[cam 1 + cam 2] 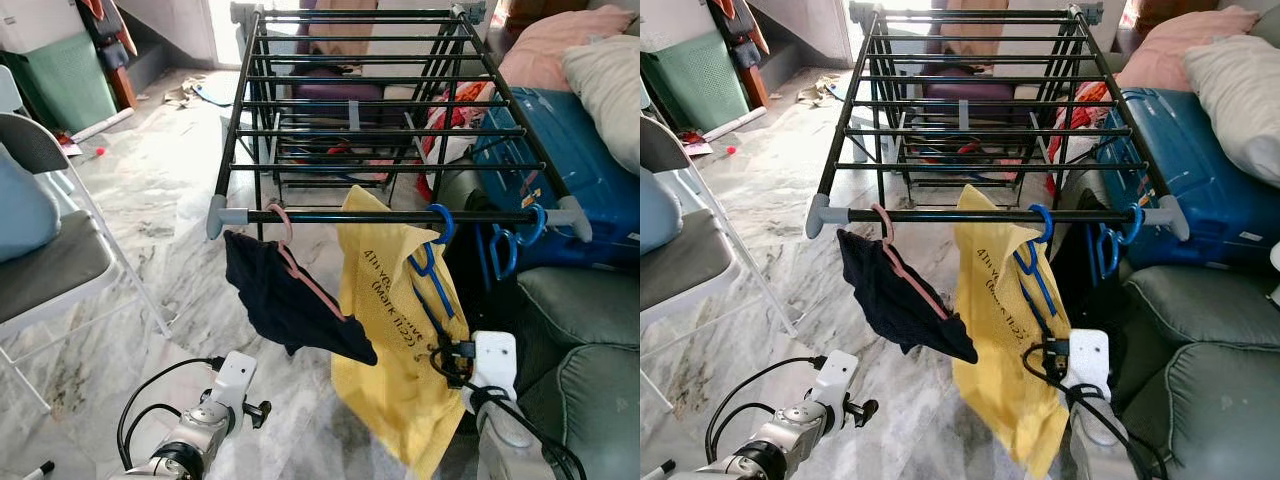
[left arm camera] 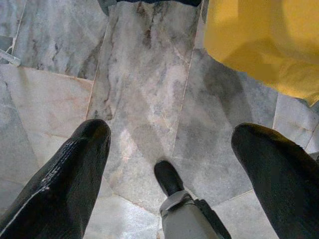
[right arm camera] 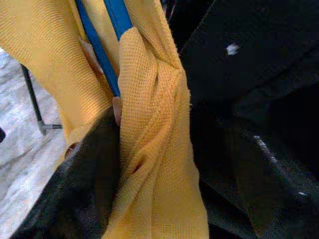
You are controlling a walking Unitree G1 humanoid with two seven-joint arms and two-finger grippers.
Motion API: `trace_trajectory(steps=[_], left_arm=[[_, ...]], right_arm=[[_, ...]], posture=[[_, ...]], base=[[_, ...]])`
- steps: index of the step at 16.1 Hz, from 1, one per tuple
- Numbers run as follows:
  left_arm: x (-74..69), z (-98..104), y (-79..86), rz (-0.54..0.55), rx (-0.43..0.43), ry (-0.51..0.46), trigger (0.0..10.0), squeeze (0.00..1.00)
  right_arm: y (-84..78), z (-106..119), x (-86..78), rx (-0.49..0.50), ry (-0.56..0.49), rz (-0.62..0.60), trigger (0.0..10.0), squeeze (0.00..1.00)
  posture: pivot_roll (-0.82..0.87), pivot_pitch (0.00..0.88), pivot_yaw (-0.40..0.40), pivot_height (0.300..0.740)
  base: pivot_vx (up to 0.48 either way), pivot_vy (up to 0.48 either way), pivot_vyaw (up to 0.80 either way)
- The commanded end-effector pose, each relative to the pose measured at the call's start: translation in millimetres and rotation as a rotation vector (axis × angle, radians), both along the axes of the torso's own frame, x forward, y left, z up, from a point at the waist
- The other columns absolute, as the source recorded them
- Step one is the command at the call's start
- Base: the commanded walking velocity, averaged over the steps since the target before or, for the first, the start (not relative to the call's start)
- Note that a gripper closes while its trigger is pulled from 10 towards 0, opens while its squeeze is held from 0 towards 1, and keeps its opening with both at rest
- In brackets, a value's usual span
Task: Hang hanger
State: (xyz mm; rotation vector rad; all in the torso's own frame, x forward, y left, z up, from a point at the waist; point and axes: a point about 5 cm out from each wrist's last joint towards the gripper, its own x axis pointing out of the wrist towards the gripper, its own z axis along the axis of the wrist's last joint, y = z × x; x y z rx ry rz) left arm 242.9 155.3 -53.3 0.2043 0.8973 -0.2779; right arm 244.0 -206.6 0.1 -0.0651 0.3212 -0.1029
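**Blue hanger with yellow shirt hooked on the rack's front bar, right gripper open at it**

Left eye view: a black drying rack (image 1: 375,110) stands on the marble floor (image 1: 170,200). On its front bar, the blue hanger (image 1: 432,262) carrying a yellow shirt (image 1: 395,330) is hooked right of the middle. A pink hanger (image 1: 300,265) with a dark garment (image 1: 285,305) hangs near the bar's left end, and more blue hangers (image 1: 515,240) sit close to the right end. The right gripper (image 1: 447,358) is at the shirt's lower right edge, under the blue hanger. The left gripper (image 1: 260,410) hangs low over the floor, below the dark garment.

Right eye view: a folding chair (image 1: 685,250) stands left of the rack; a blue suitcase (image 1: 1185,170) and green sofa (image 1: 1200,340) lie right.

Left wrist view: the left gripper's fingers (image 2: 65,174) are spread wide with only floor between them.

Right wrist view: the right gripper's fingers (image 3: 97,174) are spread open, with the yellow cloth loose between them.
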Motion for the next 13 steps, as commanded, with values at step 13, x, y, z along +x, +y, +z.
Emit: trace_trajectory(steps=[13], left_arm=[[2.1,1,-2.9,-0.006,0.02,-0.002,10.0,0.0]], right_arm=[[9.3,-81,-82.8,0.068,0.42,-0.076,10.0,1.0]], posture=[[-0.07,0.0,-0.019,0.74]], base=[[0.0,0.0,0.0]])
